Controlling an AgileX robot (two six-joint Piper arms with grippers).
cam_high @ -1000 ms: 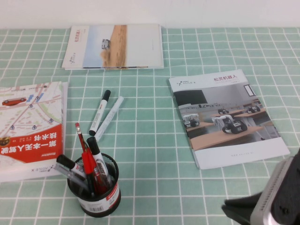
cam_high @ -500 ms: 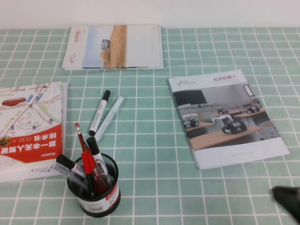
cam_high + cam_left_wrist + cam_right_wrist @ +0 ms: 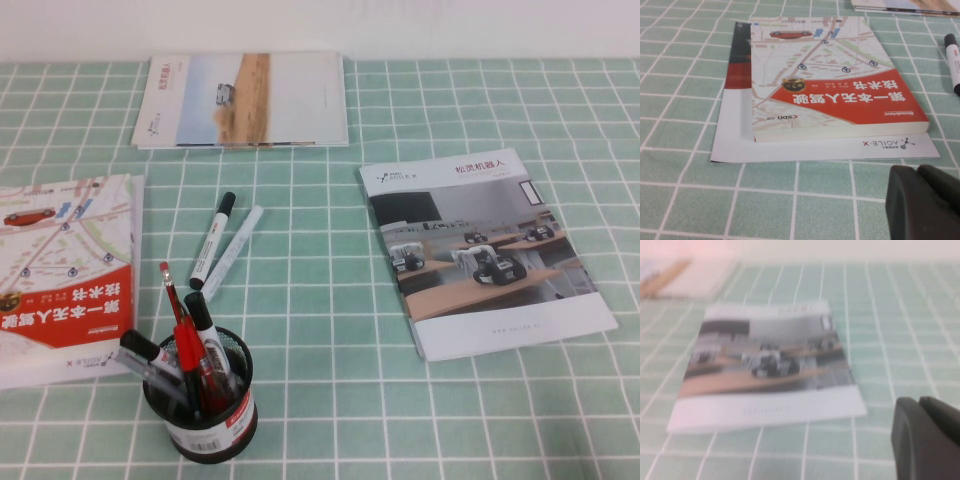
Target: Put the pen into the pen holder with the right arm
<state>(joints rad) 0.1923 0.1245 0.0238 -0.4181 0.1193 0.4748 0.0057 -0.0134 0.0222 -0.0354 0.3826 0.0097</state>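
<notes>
The black mesh pen holder [image 3: 203, 405] stands at the front left of the table in the high view. The red pen [image 3: 190, 350] stands upright inside it among several other pens and markers. Neither arm appears in the high view. My right gripper [image 3: 917, 402] shows only in the right wrist view, shut and empty, low over the green checked cloth near the brochure [image 3: 767, 365]. My left gripper [image 3: 916, 170] shows in the left wrist view, shut with nothing in it, just in front of the red book [image 3: 830, 85].
A white marker with a black cap [image 3: 213, 239] and a pale pen [image 3: 233, 251] lie side by side behind the holder. The red book [image 3: 60, 270] lies at the left, a brochure [image 3: 490, 250] at the right, and a booklet [image 3: 245, 98] at the back.
The right arm, seen at the lower right corner one second ago, has drawn back out of the high view. Nothing on the table has moved.
</notes>
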